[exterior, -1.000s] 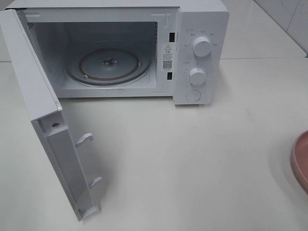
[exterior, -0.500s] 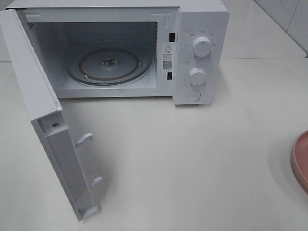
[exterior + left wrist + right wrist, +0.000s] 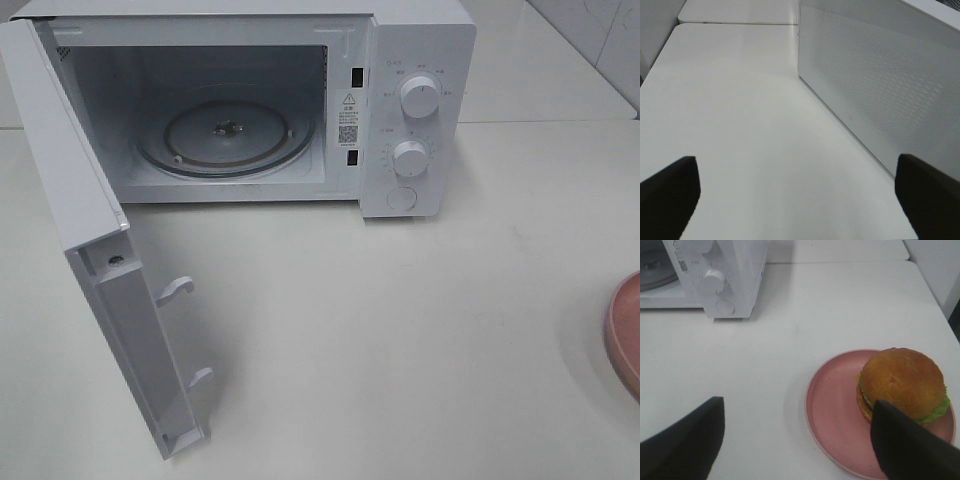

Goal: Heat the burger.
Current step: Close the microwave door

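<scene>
The burger [image 3: 900,377], with a golden-brown bun and green lettuce, sits on a pink plate [image 3: 832,405] in the right wrist view. My right gripper [image 3: 797,407] hovers open above the table, just short of the plate. One of its fingers [image 3: 905,445] overlaps the burger's near edge in the picture. In the high view only the plate's rim [image 3: 625,335] shows at the right edge, and the burger is out of frame. My left gripper [image 3: 796,161] is open over bare table beside the microwave door's outer face [image 3: 880,85]. Neither gripper shows in the high view.
The white microwave [image 3: 440,50] stands at the back with its door [image 3: 70,170] swung wide open towards the front left. Its glass turntable [image 3: 225,135] carries nothing. Two knobs [image 3: 418,97] and a button are on its right panel. White table lies between microwave and plate.
</scene>
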Action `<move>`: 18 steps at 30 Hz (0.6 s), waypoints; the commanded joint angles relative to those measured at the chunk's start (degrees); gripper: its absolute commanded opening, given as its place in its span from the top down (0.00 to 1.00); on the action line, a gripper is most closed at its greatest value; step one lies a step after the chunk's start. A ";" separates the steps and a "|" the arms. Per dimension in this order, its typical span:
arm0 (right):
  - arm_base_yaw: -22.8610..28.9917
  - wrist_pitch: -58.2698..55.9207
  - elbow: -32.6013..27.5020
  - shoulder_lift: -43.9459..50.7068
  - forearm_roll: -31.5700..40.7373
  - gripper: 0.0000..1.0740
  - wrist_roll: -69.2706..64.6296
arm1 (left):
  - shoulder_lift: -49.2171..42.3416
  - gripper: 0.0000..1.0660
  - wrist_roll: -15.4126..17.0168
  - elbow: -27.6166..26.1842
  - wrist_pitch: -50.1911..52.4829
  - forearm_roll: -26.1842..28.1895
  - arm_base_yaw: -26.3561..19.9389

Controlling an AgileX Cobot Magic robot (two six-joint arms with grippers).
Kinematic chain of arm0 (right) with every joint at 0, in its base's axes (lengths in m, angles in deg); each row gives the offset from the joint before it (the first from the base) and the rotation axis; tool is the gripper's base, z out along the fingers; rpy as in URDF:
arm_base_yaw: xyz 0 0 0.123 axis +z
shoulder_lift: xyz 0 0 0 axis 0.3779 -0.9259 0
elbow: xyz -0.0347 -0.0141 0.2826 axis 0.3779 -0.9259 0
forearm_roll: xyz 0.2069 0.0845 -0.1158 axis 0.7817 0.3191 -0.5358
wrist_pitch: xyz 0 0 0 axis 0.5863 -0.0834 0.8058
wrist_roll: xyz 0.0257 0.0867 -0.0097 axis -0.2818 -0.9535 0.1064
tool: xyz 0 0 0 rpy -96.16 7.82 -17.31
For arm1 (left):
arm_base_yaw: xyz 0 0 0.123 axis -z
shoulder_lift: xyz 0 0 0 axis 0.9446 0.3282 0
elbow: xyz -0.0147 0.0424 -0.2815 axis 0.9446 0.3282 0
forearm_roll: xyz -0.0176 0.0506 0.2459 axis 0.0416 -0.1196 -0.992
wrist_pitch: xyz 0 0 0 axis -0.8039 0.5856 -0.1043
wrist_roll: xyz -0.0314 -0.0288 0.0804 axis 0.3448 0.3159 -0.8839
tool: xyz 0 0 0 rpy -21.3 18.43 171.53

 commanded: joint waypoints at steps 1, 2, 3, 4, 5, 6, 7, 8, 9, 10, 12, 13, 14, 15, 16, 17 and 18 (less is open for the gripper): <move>-1.95 0.34 -0.29 2.75 0.86 0.29 1.72 | -0.46 0.08 -0.06 0.17 0.52 0.06 -0.23; -2.75 0.34 -0.29 2.58 1.20 0.29 2.06 | -0.46 0.08 -0.06 0.17 0.52 0.06 -0.23; -2.75 0.40 -0.29 2.58 1.09 0.29 2.01 | -0.40 0.08 -0.06 0.17 0.52 0.11 -0.23; -2.75 0.40 -0.29 2.58 1.09 0.29 2.01 | -0.40 0.08 -0.06 0.17 0.52 0.11 -0.23; -2.75 0.40 -0.29 2.58 1.09 0.29 2.01 | -0.40 0.08 -0.06 0.17 0.52 0.11 -0.23; -2.75 0.40 -0.29 2.58 1.09 0.29 1.95 | -0.40 0.08 -0.06 0.17 0.52 0.06 -0.23; -2.75 0.40 -0.29 2.58 1.09 0.29 1.95 | -0.40 0.08 -0.06 0.17 0.52 0.06 -0.23; -2.75 0.40 -0.29 2.58 1.09 0.29 1.95 | -0.40 0.08 -0.06 0.17 0.52 0.06 -0.23; -2.75 0.40 -0.29 2.58 1.09 0.29 1.95 | -0.40 0.08 -0.06 0.17 0.52 0.06 -0.23; -2.75 0.40 -0.29 2.58 1.09 0.29 1.95 | -0.40 0.08 -0.06 0.17 0.52 0.06 -0.23; -2.75 0.40 -0.29 2.58 1.09 0.29 1.95 | -0.40 0.08 -0.06 0.17 0.52 0.06 -0.23; -2.75 0.40 -0.29 2.58 1.09 0.29 1.95 | -0.40 0.08 -0.06 0.17 0.52 0.06 -0.23; -2.75 0.40 -0.29 2.58 1.09 0.29 1.95 | -0.40 0.08 -0.06 0.17 0.52 0.06 -0.23; -2.75 0.40 -0.29 2.58 1.09 0.29 1.95 | -0.40 0.08 -0.06 0.17 0.52 0.06 -0.23; -2.75 0.40 -0.29 2.58 1.09 0.29 1.95 | -0.40 0.08 -0.06 0.17 0.52 0.06 -0.23; -2.75 0.40 -0.29 2.58 1.09 0.29 1.95 | -0.40 0.08 -0.06 0.17 0.52 0.06 -0.23; -2.75 0.40 -0.29 2.58 1.09 0.29 1.95 | -0.40 0.08 -0.06 0.17 0.52 0.06 -0.23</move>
